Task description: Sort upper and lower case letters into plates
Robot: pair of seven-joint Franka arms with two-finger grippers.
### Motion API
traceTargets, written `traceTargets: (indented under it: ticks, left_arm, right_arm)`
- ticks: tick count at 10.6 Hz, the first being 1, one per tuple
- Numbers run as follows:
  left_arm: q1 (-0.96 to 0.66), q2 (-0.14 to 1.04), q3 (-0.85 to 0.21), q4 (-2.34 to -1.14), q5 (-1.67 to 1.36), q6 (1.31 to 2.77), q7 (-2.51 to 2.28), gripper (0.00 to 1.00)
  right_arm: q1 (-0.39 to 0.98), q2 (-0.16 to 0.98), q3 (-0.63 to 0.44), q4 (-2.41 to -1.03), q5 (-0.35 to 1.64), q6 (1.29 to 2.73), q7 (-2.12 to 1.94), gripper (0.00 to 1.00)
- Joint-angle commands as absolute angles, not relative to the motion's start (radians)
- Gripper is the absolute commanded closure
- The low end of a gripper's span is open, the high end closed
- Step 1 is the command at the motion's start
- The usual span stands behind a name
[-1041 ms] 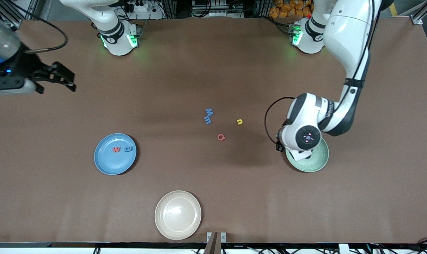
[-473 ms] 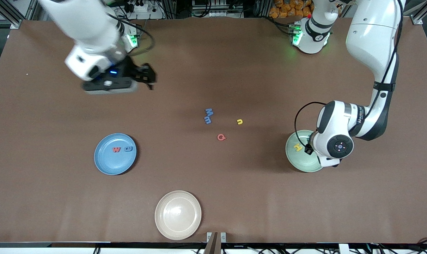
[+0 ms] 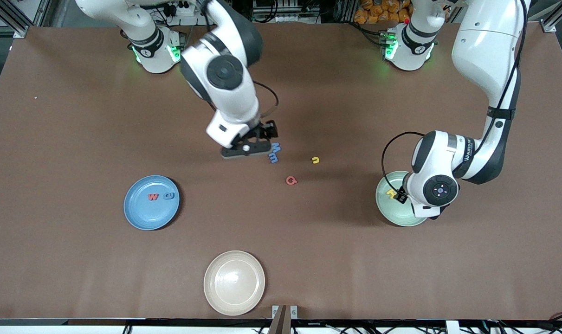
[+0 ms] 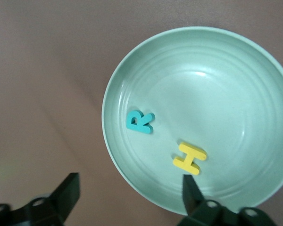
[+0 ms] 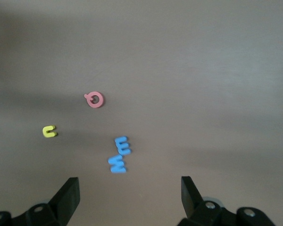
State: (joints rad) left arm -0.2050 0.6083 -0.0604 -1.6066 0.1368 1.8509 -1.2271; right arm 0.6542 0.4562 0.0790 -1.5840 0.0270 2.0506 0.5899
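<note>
A matte brown counter [image 3: 76, 260] fills the front view; at twelve o'clock, past its edge, stand aluminium frames, cables and a heap of orange packets [image 3: 378, 10]. Both arm bases glow green there.

The blue plate [image 3: 151, 202] lies toward the right arm's end, holding a red W [image 3: 153, 196] and a blue letter [image 3: 169, 195] that is hard to read. The pale green plate [image 3: 403, 199] lies toward the left arm's end, partly covered by the left arm's wrist; the left wrist view shows a teal R [image 4: 140, 121] and a yellow H [image 4: 189, 158] inside it. The cream plate [image 3: 234, 282] sits at six o'clock, nearest the front camera.

Mid-counter lie a blue M [image 3: 275, 148] touching a smaller blue m [image 3: 274, 158], a yellow n [image 3: 315, 160] and a pink letter [image 3: 291, 180] that may be a Q.

The left hand [image 4: 127, 197] hangs over the green plate, fingers spread, grasping nothing. The right hand [image 5: 127, 197] hovers beside the blue letters, released too; its fingers are largely hidden under the wrist in the front view
</note>
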Motion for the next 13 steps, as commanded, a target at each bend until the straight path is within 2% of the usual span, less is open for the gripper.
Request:
traceTargets:
  ticks: [1,2,5,9,13]
  left_arm:
    - [-0.225,0.597,-0.064,-1.597,0.152,1.858,-1.232,0.00]
    - [-0.244,0.597,-0.064,-1.597,0.146,1.867,-1.233,0.00]
    - [-0.288,0.604,-0.064,-1.582,0.068,1.925,-1.291,0.00]
    - [-0.345,0.641,-0.069,-1.500,0.064,1.940,-1.393,0.00]
    - [-0.380,0.641,-0.081,-1.491,0.064,1.959,-1.445,0.00]
  right_arm:
    - [0.682,0.538,0.086,-1.643,0.028,2.199,0.617,0.13]
    - [0.696,0.584,0.086,-1.643,0.009,2.227,0.620,0.18]
    - [0.715,0.667,0.087,-1.658,-0.075,2.322,0.707,0.23]
    - [0.722,0.713,0.087,-1.677,-0.077,2.411,0.735,0.24]
    - [0.732,0.727,0.087,-1.684,-0.081,2.424,0.756,0.28]
